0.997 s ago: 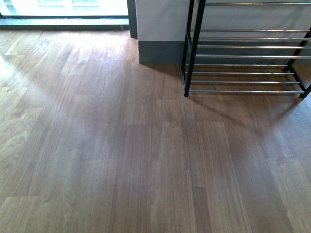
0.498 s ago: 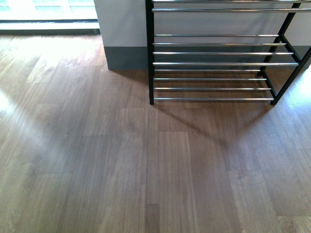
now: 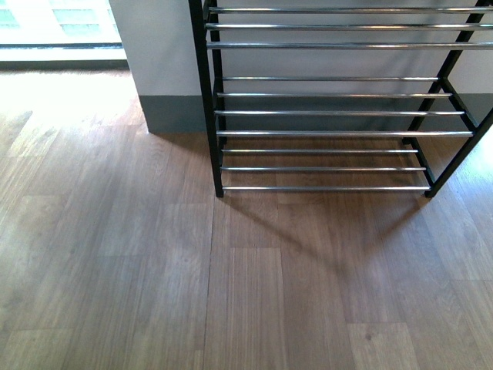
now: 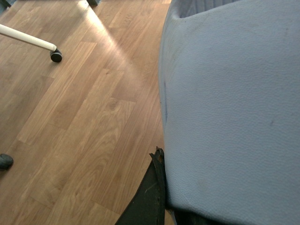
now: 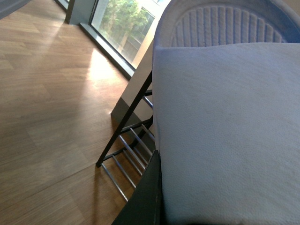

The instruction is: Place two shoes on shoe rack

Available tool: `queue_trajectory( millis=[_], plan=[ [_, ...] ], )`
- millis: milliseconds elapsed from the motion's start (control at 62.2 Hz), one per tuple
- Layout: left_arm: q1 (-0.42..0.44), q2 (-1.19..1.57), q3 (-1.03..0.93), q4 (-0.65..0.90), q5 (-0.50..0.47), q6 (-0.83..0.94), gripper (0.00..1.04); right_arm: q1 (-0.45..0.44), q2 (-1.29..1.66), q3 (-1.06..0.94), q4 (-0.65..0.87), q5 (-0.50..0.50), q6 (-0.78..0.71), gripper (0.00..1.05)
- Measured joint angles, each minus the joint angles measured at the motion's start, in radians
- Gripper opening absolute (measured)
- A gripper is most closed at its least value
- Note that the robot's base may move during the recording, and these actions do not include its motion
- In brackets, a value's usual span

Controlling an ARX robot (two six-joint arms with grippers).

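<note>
Left gripper [image 4: 157, 197] clamped on a pale blue slide sandal [image 4: 234, 108], right gripper [image 5: 152, 197] on its mate [image 5: 225, 131], shoe rack [image 3: 323, 132] close ahead; risk of slipping between chrome rods if set down crooked.

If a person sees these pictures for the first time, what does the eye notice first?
In each wrist view a pale blue slide sandal fills most of the picture: one at the left gripper as the left sandal, one at the right gripper as the right sandal. In the front view, the shoe rack with black uprights and chrome rods stands on the wooden floor, with no shoes on the shelves that show.
</note>
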Motion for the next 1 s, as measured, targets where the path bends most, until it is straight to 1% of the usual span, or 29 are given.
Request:
queue_trajectory(
  millis=[997],
  plan=[
    [0.0, 0.003, -0.001, 0.0, -0.002, 0.0, 0.02, 0.002, 0.001, -0.002, 0.0, 0.0, 0.002, 0.02]
  ],
)
